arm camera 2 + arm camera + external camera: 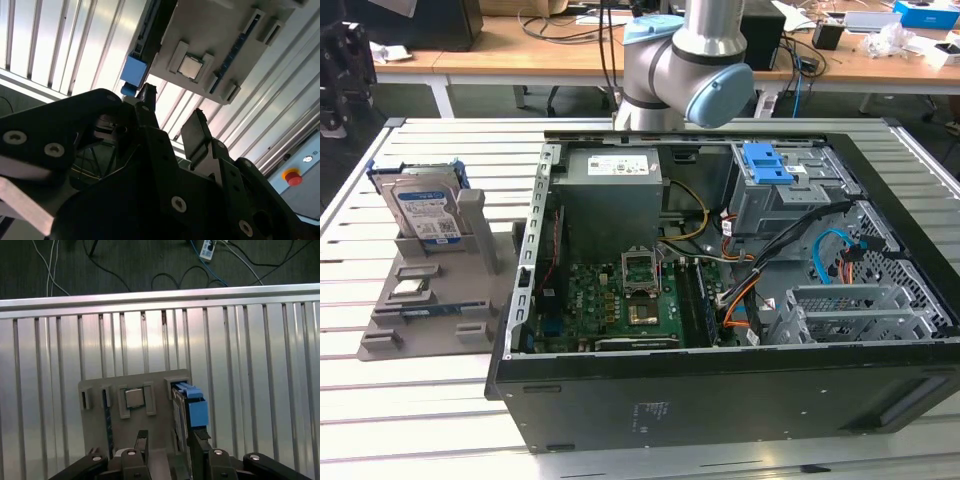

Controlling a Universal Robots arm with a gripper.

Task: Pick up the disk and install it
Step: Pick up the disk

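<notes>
Hovering gripper (169, 441) near upright disk (193, 409)

Bright light, glare on slatted table (235, 365), dim computer case (720, 400)

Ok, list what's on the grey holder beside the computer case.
The disk stands upright in a slot of the grey holder. A small square chip and a memory stick sit in its other recesses. The disk's lower edge is hidden inside the slot.
</notes>
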